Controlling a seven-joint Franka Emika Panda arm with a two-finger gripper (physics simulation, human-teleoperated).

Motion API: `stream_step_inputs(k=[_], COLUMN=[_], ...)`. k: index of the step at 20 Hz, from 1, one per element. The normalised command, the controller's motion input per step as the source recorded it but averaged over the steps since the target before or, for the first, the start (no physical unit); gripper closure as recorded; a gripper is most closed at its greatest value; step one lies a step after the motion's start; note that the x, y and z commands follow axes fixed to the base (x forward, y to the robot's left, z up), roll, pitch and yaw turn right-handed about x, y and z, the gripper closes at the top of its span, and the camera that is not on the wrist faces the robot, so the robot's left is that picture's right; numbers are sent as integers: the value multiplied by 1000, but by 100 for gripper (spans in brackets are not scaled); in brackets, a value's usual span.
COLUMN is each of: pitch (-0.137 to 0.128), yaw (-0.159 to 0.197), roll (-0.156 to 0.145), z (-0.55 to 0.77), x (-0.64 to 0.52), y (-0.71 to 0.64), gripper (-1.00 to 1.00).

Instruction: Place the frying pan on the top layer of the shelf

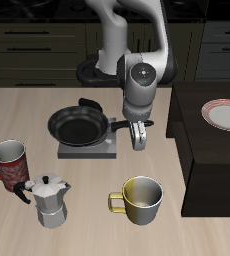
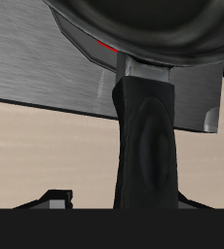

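A red patterned mug w/ white inside (image 1: 9,157) is sitting near the table's front edge, w/ a silver moka pot w/ black handle (image 1: 50,199) just beside it, nearer the front. Farther back, the round, shallow, glossy black frying pan (image 1: 79,126) is resting on a flat grey metal stove plate (image 1: 87,149), its long straight black handle (image 1: 118,125) reaching toward the arm. The white-and-grey robot arm's two-finger gripper (image 1: 138,135) is hanging at the handle's end (fingers pointing down, right at the plate's edge); in the wrist view the handle (image 2: 146,146) is running between the camera and the brushed plate (image 2: 46,68), w/ the pan's dark bowl (image 2: 153,29) beyond, but I cannot tell if the fingers are spread or pinching the handle. A grey-white mug (image 1: 141,198) w/ a yellow side and handle is standing toward the front edge. Next comes the large dark brown-black wooden shelf (image 1: 212,150), its flat top carrying a white plate w/ red rim (image 1: 226,115); the pan is well apart from it, on the light wooden tabletop (image 1: 87,225) side.
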Motion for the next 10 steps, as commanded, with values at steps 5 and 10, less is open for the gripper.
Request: stream_step_inputs(k=[5,10], pitch=[-37,-21], yaw=[47,72], roll=[-45,-28], z=[170,176], x=[-105,10], y=[-221,-142], gripper=[100,100])
